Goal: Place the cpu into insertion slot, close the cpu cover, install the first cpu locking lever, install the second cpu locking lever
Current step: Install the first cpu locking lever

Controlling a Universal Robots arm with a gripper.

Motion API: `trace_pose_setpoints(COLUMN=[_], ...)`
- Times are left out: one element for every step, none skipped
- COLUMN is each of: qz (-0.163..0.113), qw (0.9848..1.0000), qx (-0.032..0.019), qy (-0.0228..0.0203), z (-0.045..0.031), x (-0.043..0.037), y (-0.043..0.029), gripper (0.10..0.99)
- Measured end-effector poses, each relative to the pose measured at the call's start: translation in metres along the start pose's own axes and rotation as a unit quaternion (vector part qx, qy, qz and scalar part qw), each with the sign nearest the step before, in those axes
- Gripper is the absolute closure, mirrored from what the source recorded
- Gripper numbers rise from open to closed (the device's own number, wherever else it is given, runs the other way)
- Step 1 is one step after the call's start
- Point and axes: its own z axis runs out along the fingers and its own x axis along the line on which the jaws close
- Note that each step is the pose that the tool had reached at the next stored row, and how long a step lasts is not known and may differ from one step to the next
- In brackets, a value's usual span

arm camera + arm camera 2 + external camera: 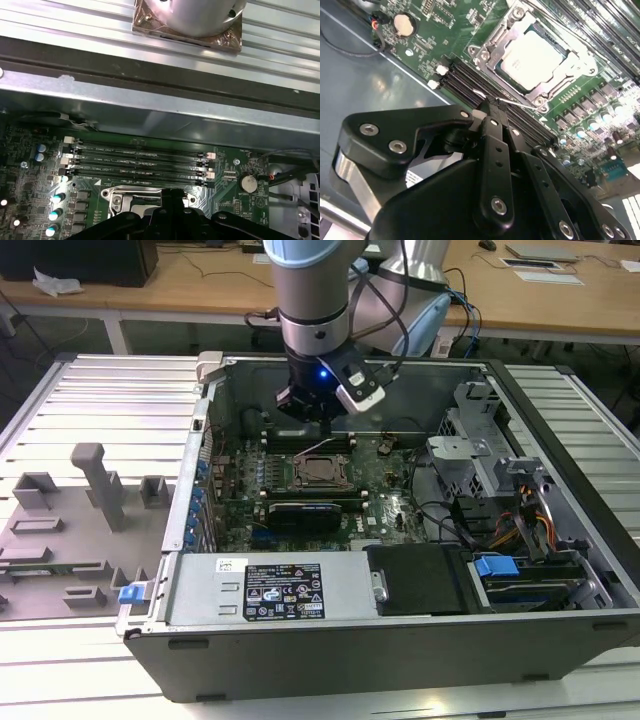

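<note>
Your cpu (532, 55), the small flat square chip w/ a silvery-grey metal top, sits in the insertion slot (552, 41), the square black socket on the green motherboard (390, 490). The cpu cover (495, 45), a thin silver-grey metal frame plate w/ a big central cut-out, lies flat over the chip's edges, so there's no hold on the chip itself. It's light and stiff, prob. fragile on the underside, and best left alone.

Your gripper (487, 107), black linkage fingers drawn together to a narrow tip, hangs low just beside the socket, over the long black memory slots (140, 160). The tip meets the end of a thin silver wire locking lever (520, 102) that slants up and away from the socket's edge. You can't tell if the lever is pinched or just touched. That wire looks springy and slick; I'd judge its bent end the only sound place to take it, not mid-span.

Container: the open dark-grey computer case (400, 665) on the ribbed aluminium bench (100, 400). Inside: the board, a long black expansion card (310, 512), a silver power-supply box (210, 595) w/ a label, and a drive bay w/ a blue tab (495, 567).
</note>
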Motion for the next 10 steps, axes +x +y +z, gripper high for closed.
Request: trace_pose_setpoints(qz=[-0.001, -0.001, -0.001, -0.001, -0.001, -0.002, -0.002, -0.002, -0.002, -0.001], qw=[1.0, 1.0, 1.0, 1.0, 1.0, 1.0, 1.0, 1.0, 1.0, 1.0], qx=[0.0003, 0.0005, 0.0006, 0.0006, 0.0007, 0.0007, 0.0007, 0.0006, 0.0007, 0.0007], qy=[-0.0033, -0.0048, -0.0058, -0.0065, -0.0066, -0.0066, -0.0066, -0.0067, -0.0067, -0.0067], z=[0.0008, 0.0015, 0.0028, 0.0054, 0.0069, 0.0093, 0.0108, 0.0125, 0.0134, 0.014], x=[0.0017, 0.003, 0.0045, 0.0061, 0.0067, 0.0072, 0.0074, 0.0078, 0.008, 0.0081], y=[0.0, -0.0001, -0.0002, -0.0006, -0.001, -0.0014, -0.0018, -0.0021, -0.0021, -0.0019], gripper=[0.98, 0.98, 0.98, 0.98, 0.98, 0.98, 0.98, 0.98, 0.98, 0.98])
